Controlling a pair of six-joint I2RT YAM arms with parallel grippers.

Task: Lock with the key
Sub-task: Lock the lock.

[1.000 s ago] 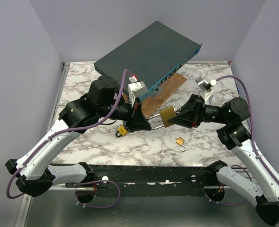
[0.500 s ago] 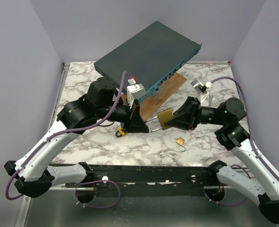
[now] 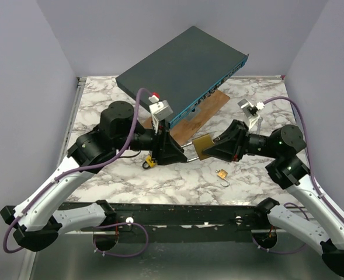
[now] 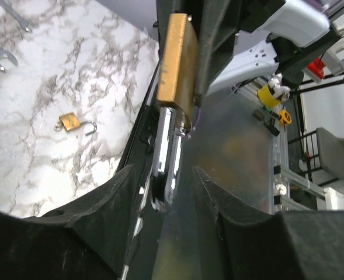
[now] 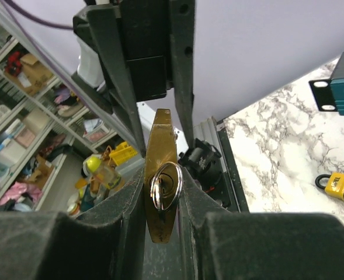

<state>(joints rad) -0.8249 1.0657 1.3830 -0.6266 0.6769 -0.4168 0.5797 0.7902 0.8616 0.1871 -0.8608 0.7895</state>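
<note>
Brass padlock (image 3: 203, 146) with key (image 5: 165, 186) in right claw (image 3: 212, 149)

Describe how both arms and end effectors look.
The left arm and right arm have white lower links, black joints and upper sections. A purple cable trails along each; a white camera box tops each wrist. The left end effector and right end effector are black, tapered.

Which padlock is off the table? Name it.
The big brass padlock, clamped in the right gripper. The small brass padlock and the yellow padlock both lie on the table.
</note>
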